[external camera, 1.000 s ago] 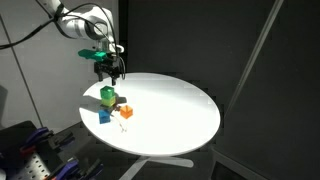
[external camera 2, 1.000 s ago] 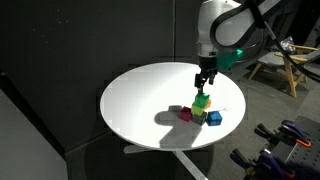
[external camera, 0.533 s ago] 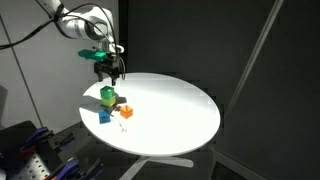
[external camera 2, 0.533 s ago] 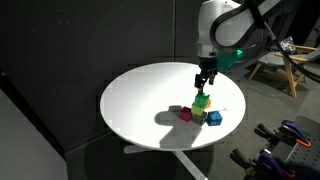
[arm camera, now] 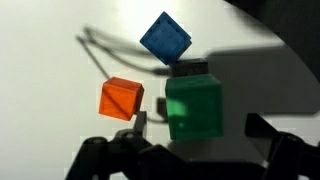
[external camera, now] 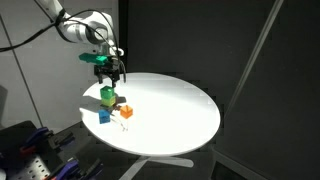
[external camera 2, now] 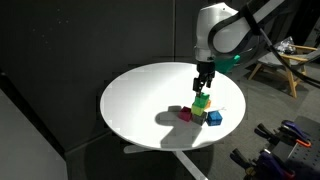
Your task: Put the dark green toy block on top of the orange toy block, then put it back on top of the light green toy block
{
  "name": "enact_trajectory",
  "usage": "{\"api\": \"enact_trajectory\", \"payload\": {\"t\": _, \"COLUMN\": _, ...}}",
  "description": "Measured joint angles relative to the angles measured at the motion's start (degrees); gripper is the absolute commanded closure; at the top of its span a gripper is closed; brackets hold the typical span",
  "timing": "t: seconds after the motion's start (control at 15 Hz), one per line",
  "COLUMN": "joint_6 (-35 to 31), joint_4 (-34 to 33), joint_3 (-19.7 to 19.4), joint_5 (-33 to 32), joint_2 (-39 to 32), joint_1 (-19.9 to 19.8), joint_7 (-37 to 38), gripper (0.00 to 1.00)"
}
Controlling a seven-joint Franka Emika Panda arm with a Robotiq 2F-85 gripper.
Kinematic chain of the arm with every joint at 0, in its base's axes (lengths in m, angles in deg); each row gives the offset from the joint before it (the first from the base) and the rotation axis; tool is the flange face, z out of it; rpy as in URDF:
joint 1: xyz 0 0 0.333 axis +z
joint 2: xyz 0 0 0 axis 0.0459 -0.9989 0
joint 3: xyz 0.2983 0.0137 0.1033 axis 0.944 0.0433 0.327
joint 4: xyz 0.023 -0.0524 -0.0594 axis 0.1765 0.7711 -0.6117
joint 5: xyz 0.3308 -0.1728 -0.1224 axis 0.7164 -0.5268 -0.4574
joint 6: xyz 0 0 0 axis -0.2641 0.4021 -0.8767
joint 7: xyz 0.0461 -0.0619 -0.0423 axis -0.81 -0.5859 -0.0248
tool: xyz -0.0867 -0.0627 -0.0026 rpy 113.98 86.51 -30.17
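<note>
The dark green toy block (external camera: 107, 94) sits on top of the light green toy block (external camera: 110, 104) near the edge of the round white table; the stack also shows in an exterior view (external camera 2: 202, 100). The orange toy block (external camera: 125, 112) lies on the table beside the stack. My gripper (external camera: 110, 70) hangs open and empty just above the stack. In the wrist view the dark green block (arm camera: 193, 108) lies between my open fingers (arm camera: 198, 135), with the orange block (arm camera: 121, 98) to its left. The light green block is hidden under it there.
A blue block (external camera: 104, 116) lies on the table next to the stack, also in the wrist view (arm camera: 165, 38). The round white table (external camera: 175, 105) stands before dark curtains. Equipment sits on the floor near the table (external camera 2: 285, 145).
My gripper has dropped slightly toward the stack. The blocks have not moved.
</note>
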Motion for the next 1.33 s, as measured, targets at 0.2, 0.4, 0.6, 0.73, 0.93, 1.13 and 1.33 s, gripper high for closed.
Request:
{"api": "enact_trajectory", "payload": {"t": 0.2, "joint_6": -1.6, "joint_4": 0.0, "joint_3": 0.0, "joint_5": 0.0, "joint_2": -0.8, "joint_1": 0.2, "joint_7": -1.5, "gripper": 0.00}}
{"api": "enact_trajectory", "payload": {"t": 0.4, "joint_6": -2.6, "joint_4": 0.0, "joint_3": 0.0, "joint_5": 0.0, "joint_2": -1.4, "joint_1": 0.2, "joint_7": -2.2, "gripper": 0.00}}
{"api": "enact_trajectory", "payload": {"t": 0.6, "joint_6": -2.8, "joint_4": 0.0, "joint_3": -0.1, "joint_5": 0.0, "joint_2": -1.8, "joint_1": 0.2, "joint_7": -2.2, "gripper": 0.00}}
{"api": "enact_trajectory", "payload": {"t": 0.73, "joint_6": -2.8, "joint_4": 0.0, "joint_3": -0.2, "joint_5": 0.0, "joint_2": -2.0, "joint_1": 0.2, "joint_7": -2.2, "gripper": 0.00}}
{"api": "enact_trajectory", "payload": {"t": 0.93, "joint_6": -2.8, "joint_4": 0.0, "joint_3": -0.3, "joint_5": 0.0, "joint_2": -2.4, "joint_1": 0.2, "joint_7": -2.2, "gripper": 0.00}}
{"api": "enact_trajectory", "payload": {"t": 1.13, "joint_6": -3.2, "joint_4": 0.0, "joint_3": -0.3, "joint_5": 0.0, "joint_2": -3.0, "joint_1": 0.2, "joint_7": -2.5, "gripper": 0.00}}
{"api": "enact_trajectory", "payload": {"t": 1.33, "joint_6": -3.6, "joint_4": -0.1, "joint_3": -0.4, "joint_5": 0.0, "joint_2": -3.6, "joint_1": 0.2, "joint_7": -2.6, "gripper": 0.34}}
